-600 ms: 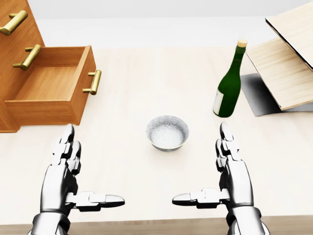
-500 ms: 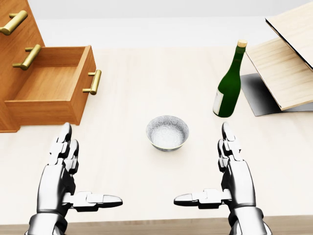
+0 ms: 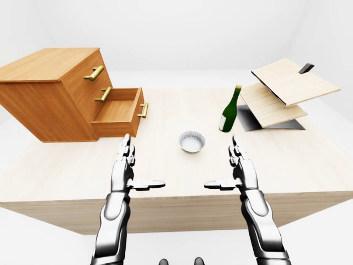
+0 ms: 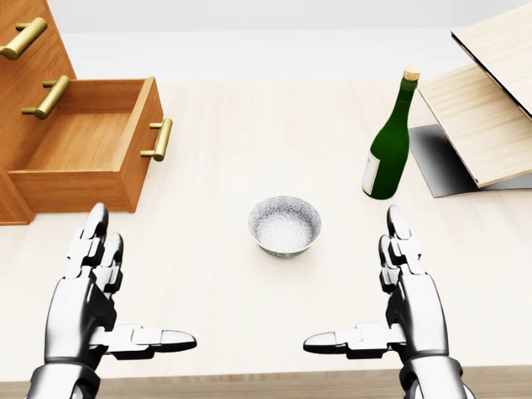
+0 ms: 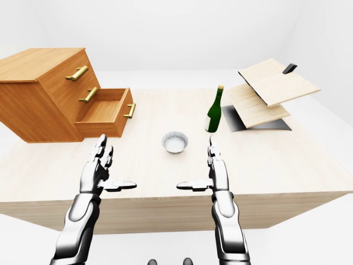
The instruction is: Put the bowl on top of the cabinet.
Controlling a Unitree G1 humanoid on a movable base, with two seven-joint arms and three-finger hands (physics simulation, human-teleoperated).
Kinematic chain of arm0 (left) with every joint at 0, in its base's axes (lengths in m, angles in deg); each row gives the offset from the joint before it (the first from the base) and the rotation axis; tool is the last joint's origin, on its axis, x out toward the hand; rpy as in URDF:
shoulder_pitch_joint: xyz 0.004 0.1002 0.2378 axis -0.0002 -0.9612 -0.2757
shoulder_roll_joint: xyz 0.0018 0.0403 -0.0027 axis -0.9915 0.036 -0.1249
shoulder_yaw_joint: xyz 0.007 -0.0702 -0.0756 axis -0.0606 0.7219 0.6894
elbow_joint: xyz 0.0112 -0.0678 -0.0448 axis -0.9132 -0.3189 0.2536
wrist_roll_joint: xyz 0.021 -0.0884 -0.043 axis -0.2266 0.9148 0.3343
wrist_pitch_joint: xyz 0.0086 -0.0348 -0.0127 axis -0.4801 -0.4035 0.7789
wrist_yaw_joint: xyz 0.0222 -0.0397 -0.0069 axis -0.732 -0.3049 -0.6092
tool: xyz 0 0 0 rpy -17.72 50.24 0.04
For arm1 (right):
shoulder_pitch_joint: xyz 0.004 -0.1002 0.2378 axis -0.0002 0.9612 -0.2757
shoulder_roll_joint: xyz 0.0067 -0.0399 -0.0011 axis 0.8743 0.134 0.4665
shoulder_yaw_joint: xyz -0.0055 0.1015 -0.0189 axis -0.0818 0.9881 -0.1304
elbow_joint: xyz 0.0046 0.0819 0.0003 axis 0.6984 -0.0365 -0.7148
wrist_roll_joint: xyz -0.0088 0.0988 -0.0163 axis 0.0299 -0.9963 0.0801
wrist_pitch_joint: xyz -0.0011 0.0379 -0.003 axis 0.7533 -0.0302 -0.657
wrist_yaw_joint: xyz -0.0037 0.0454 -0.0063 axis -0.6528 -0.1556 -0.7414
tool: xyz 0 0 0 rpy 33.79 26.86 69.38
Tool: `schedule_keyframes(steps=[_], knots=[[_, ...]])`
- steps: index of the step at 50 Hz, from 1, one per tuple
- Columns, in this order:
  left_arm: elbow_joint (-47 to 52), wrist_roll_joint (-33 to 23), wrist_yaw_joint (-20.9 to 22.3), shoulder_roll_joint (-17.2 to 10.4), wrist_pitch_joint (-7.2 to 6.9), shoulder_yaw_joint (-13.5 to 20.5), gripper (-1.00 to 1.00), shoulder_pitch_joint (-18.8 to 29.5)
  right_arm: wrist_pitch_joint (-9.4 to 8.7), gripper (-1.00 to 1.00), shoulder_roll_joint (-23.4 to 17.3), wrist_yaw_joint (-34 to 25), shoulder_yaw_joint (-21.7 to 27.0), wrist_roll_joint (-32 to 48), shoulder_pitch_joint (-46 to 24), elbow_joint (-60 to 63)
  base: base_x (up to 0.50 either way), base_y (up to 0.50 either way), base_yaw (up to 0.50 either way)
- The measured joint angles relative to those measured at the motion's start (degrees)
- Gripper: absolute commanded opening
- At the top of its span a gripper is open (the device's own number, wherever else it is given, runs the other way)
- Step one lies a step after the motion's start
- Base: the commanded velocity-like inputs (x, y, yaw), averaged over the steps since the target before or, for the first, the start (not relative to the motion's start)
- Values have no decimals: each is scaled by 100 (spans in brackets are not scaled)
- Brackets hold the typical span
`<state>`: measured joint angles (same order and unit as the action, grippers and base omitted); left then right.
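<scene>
Only the bottle (image 4: 391, 133) near the bowl (image 4: 284, 225) bears a label (image 4: 371, 173), unreadable.

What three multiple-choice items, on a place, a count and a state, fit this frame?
1. Where is the bowl? A) in the drawer B) on the table, between the left hand and the right hand C) on the slanted boards
2. How many handles does the cabinet show? A) one B) three C) five
3. How do the hands stand? A) both open, empty B) left shut on the bowl C) right shut on the bottle
Answers: 1 B, it sits on bare tabletop apart from both. 2 B, one per drawer, left-eye view. 3 A, fingers spread, nothing held.
</scene>
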<state>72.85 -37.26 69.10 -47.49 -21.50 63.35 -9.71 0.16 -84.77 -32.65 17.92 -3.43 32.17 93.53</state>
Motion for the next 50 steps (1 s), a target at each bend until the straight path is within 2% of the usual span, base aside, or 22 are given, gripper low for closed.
schedule_keyframes(steps=[10, 14, 25, 37, 50], knots=[[-159, -6, -3, -6, 68, -6, 100, 50, 14, 100, -3, -40, -11, 3, 4, -27, 0, 0, 0], [-132, 80, 31, -22, 42, 47, 100, 51, 24, 100, -3, -54, -19, 15, -4, -69, 0, 0, 0], [145, 729, 195, -184, -197, 496, 100, 107, 27, 100, -10, -86, -9, 17, -15, -122, 0, 0, 0], [580, 1312, 405, -304, -197, 901, 100, 20, 31, 100, -19, -108, 9, 12, -14, -162, 0, 0, 0], [1262, 1674, 641, -260, -197, 1175, 100, -321, 34, 100, -26, -124, 20, 8, -20, -213, 0, 0, 0]])
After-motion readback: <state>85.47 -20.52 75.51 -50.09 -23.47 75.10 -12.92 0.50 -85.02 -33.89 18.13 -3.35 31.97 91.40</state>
